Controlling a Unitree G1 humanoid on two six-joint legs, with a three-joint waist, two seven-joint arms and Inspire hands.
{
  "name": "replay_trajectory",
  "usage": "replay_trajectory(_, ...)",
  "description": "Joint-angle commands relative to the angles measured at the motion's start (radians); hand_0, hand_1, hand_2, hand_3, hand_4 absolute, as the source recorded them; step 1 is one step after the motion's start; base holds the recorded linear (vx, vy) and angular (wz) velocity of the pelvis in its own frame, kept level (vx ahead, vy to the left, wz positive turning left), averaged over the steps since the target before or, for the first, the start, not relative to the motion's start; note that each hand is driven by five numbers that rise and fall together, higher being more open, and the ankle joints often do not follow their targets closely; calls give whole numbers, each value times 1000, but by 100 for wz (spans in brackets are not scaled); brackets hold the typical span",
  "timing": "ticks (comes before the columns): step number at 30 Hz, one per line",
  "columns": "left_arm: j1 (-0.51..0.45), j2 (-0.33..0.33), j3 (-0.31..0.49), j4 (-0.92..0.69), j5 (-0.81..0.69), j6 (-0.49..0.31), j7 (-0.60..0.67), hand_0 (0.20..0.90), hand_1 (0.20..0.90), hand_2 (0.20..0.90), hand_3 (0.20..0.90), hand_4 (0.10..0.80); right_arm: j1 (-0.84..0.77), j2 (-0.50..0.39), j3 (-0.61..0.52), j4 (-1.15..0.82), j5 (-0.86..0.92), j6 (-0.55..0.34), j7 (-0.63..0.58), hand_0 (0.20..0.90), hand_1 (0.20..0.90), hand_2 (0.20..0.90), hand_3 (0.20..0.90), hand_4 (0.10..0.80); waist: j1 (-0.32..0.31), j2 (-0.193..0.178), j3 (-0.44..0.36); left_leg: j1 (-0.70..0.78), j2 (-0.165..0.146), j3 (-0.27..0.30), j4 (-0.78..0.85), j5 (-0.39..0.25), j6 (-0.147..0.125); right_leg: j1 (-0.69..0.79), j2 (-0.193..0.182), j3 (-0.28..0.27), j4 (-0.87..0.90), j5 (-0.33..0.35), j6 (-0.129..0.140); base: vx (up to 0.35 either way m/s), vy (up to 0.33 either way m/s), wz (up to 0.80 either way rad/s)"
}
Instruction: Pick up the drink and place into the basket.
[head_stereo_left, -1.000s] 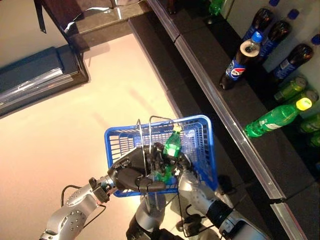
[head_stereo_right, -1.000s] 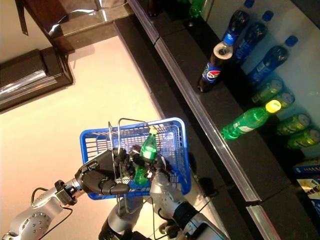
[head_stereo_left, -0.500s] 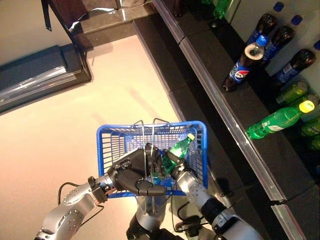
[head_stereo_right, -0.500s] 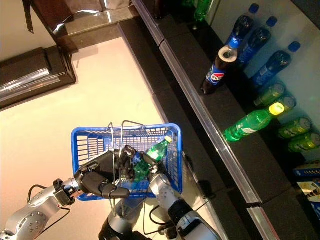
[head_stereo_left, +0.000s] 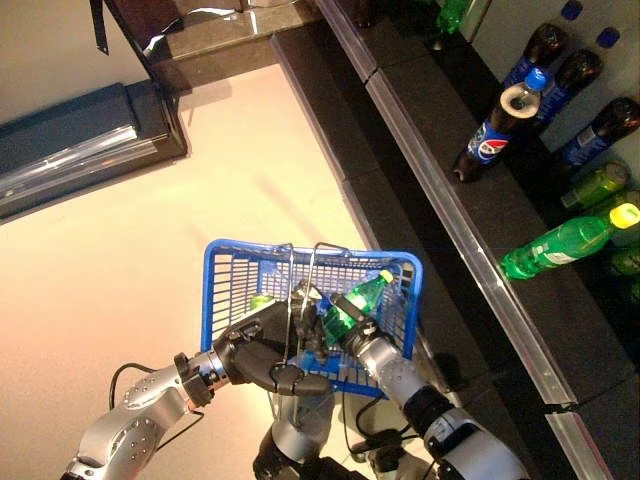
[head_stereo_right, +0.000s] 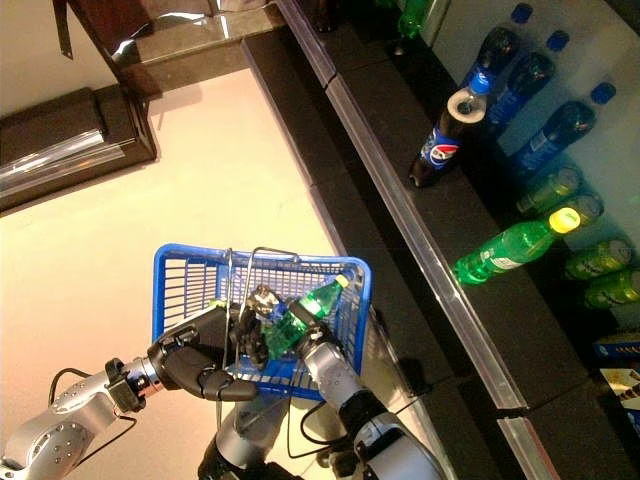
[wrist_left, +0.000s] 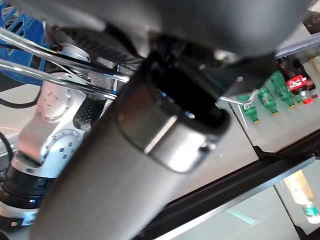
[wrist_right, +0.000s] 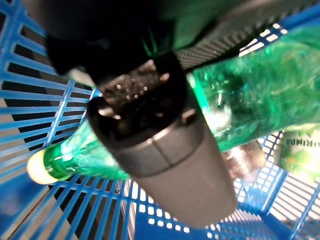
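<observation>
right hand fingers wrapped round green bottle, seemingly inside basket

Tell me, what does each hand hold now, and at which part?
The right hand holds the green bottle around its lower body, tilted inside the blue basket. The left hand grips the basket's wire handles.

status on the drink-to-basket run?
Pick done: the right hand is curled round the green bottle, tipped on its side inside the blue basket. The left hand grips the basket's wire handles. Left: release the bottle and withdraw.
</observation>
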Motion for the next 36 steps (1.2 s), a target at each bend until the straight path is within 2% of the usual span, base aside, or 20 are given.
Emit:
replay_trajectory(1, -290, -140, -32, -436, -124, -182, -89, 300, 300, 300, 200, 100, -132, 100, 52, 34, 52, -44, 93, 900, 900, 900, 900, 800, -10, 4, -81, -89, -56, 32, 62, 25, 47, 107, 92, 15, -32, 25, -27, 113, -80, 2)
replay_trajectory(2, -355, -152, -83, -420, -100, -177, -10, 300, 300, 300, 200, 100, -156, 121, 67, 47, 69, -52, 88, 900, 900, 900, 900, 800, -16, -5, -85, -83, -49, 37, 65, 22, 47, 113, 96, 22, -32, 22, -29, 93, -61, 1)
replay_trajectory(5, -421, -170, -140, -399, -71, -182, 69, 300, 300, 300, 200, 100, -172, 133, 81, 56, 81, -52, 89, 900, 900, 900, 900, 800, -27, -13, -90, -79, -40, 45, 70, 19, 47, 115, 97, 29, -28, 20, -32, 54, -10, -6)
replay_trajectory(8, -539, -204, -227, -346, -38, -204, 217, 300, 300, 300, 200, 100, -167, 141, 106, 46, 92, -47, 99, 900, 900, 900, 900, 800, -66, -21, -100, -68, -27, 63, 72, 16, 44, 112, 97, 49, -22, 17, -34, 40, 45, -10)
replay_trajectory(11, -615, -243, -281, -308, -2, -221, 320, 300, 300, 300, 200, 100, -133, 146, 132, -3, 116, -68, 118, 900, 900, 900, 900, 800, -103, -26, -105, -63, -21, 80, 72, 16, 43, 104, 94, 66, -18, 18, -33, 26, 57, -17)
replay_trajectory(12, -616, -244, -282, -307, -2, -221, 321, 300, 300, 300, 200, 100, -132, 145, 132, -4, 116, -69, 117, 900, 900, 900, 900, 800, -103, -25, -106, -63, -21, 80, 72, 16, 44, 103, 94, 66, -17, 18, -33, 10, 49, -10)
replay_trajectory(14, -667, -273, -315, -279, 27, -240, 403, 300, 300, 300, 200, 100, -104, 143, 159, -74, 118, -88, 121, 900, 900, 900, 900, 800, -138, -26, -107, -63, -16, 96, 69, 20, 42, 91, 91, 76, -13, 20, -31, -58, 110, -5)
replay_trajectory(15, -697, -301, -334, -260, 60, -257, 464, 300, 300, 300, 200, 100, -74, 135, 194, -162, 95, -96, 97, 900, 900, 900, 900, 800, -168, -20, -105, -74, -12, 115, 62, 47, 48, 71, 86, 73, -14, 41, -39, -144, 169, -15)
replay_trajectory(17, -729, -325, -350, -244, 94, -284, 534, 300, 300, 300, 200, 100, -46, 116, 231, -254, 47, -83, 93, 900, 900, 900, 900, 800, -201, -18, -97, -77, -8, 132, 58, 50, 47, 51, 83, 87, -10, 42, -37, -150, 146, -27)
replay_trajectory(25, -757, -366, -335, -213, 185, -354, 654, 300, 300, 300, 200, 100, 32, -21, 276, -535, -104, 1, 186, 900, 900, 900, 900, 800, -287, -24, -68, -93, 2, 185, 61, 54, 52, -19, 73, 134, 23, 42, -37, -90, 75, -24)
replay_trajectory(30, -726, -376, -292, -224, 242, -385, 671, 300, 300, 300, 200, 100, 95, -112, 252, -654, -171, 33, 278, 900, 900, 900, 900, 800, -323, -32, -62, -95, 11, 215, 64, 53, 55, -47, 73, 156, 40, 40, -38, -48, 41, -12)
replay_trajectory(32, -686, -374, -251, -238, 276, -398, 667, 300, 300, 300, 200, 100, 152, -161, 218, -704, -222, 51, 345, 900, 900, 900, 900, 800, -340, -40, -62, -90, 20, 232, 67, 48, 57, -56, 75, 163, 51, 37, -38, -21, 21, -14)
replay_trajectory(36, -649, -360, -211, -240, 289, -423, 659, 300, 300, 300, 200, 100, 208, -209, 172, -742, -246, 31, 415, 900, 900, 900, 900, 800, -356, -55, -62, -86, 32, 246, 72, 43, 59, -62, 79, 171, 57, 36, -39, -10, -25, -12)
